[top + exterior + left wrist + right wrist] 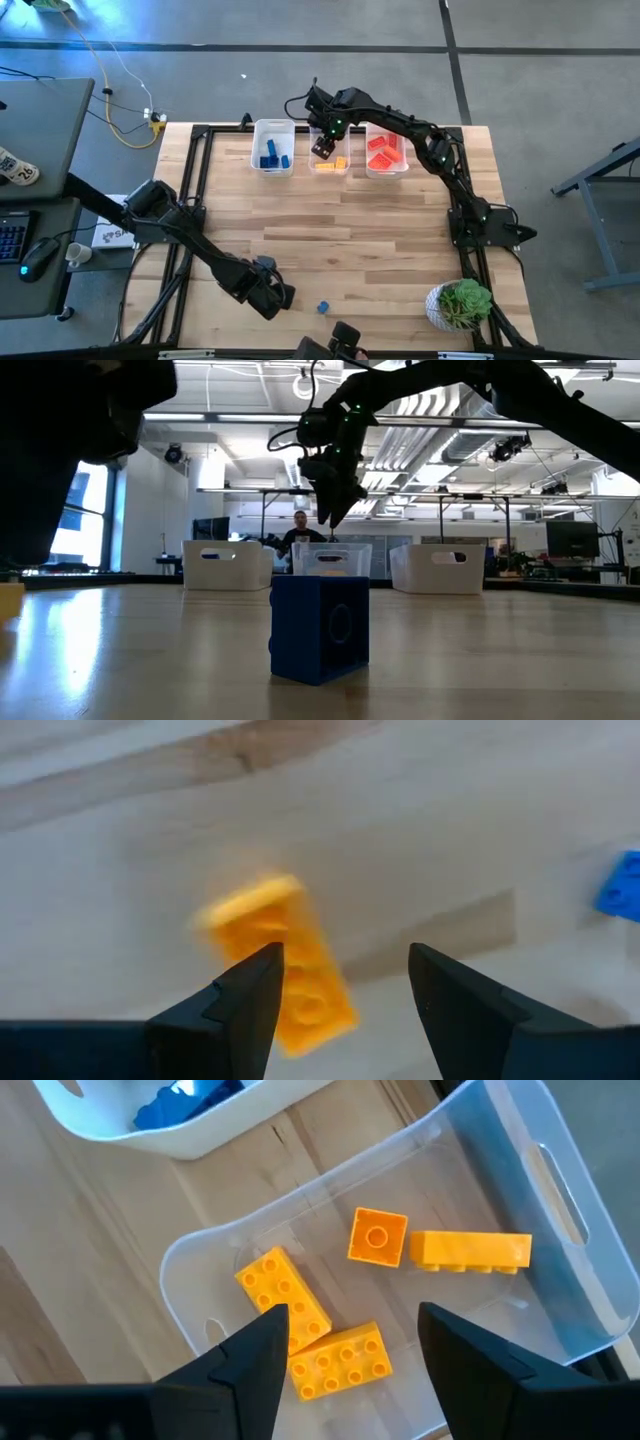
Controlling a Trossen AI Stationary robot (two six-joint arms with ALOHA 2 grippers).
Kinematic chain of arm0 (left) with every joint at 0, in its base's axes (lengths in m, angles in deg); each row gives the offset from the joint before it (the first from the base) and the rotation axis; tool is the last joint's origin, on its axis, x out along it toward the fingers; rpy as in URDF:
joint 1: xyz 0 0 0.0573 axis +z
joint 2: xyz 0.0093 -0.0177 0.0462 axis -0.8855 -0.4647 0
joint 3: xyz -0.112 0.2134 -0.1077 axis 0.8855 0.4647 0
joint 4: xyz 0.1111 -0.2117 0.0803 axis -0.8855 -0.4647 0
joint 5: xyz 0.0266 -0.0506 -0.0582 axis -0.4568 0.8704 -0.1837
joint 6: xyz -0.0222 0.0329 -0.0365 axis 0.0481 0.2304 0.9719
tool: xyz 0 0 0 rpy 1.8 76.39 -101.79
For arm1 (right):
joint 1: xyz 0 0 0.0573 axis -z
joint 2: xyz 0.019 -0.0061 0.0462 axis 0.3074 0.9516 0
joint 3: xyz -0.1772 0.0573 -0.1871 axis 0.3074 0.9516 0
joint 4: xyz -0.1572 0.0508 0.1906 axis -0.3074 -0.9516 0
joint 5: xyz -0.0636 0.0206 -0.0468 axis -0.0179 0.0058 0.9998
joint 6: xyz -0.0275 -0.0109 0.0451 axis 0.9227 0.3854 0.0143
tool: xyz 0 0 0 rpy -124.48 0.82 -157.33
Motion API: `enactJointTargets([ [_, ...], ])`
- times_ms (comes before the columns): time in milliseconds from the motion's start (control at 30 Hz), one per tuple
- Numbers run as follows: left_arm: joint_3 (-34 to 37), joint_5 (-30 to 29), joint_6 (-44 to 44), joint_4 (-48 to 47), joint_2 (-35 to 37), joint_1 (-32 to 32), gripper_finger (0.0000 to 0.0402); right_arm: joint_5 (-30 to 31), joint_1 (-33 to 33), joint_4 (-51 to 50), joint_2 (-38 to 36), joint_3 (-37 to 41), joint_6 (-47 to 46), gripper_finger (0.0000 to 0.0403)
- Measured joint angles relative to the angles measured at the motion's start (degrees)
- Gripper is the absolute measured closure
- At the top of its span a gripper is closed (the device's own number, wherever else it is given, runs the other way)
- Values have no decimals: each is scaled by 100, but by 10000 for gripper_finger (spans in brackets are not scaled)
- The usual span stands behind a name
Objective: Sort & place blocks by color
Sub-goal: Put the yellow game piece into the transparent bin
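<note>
My left gripper (345, 990) hangs open near the table's near edge (275, 295), pointing down over an orange-yellow block (285, 970) that lies flat on the wood; the block sits partly under one finger. A blue block (323, 307) rests on the table just to the right of it (620, 885) and looms close in the low view (320, 628). My right gripper (350, 1350) is open above the middle bin (330, 160), with nothing between its fingers. Several orange-yellow blocks (470, 1250) lie on that bin's floor.
Three clear bins stand in a row at the far edge: the left one (272, 147) holds blue blocks, the right one (386, 152) red ones. A potted plant (460, 302) stands at the near right corner. Bare wood lies between the bins and the near edge.
</note>
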Motion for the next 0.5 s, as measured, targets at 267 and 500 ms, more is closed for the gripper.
enactJointTargets([
  [267, -437, -18, -164, -821, -283, -2, 198, -12, -7, -61, 0, 0, -11, 194],
  [500, -768, -444, -407, -1384, -231, -4, 198, -19, -7, -8, 1, 0, -13, 194],
])
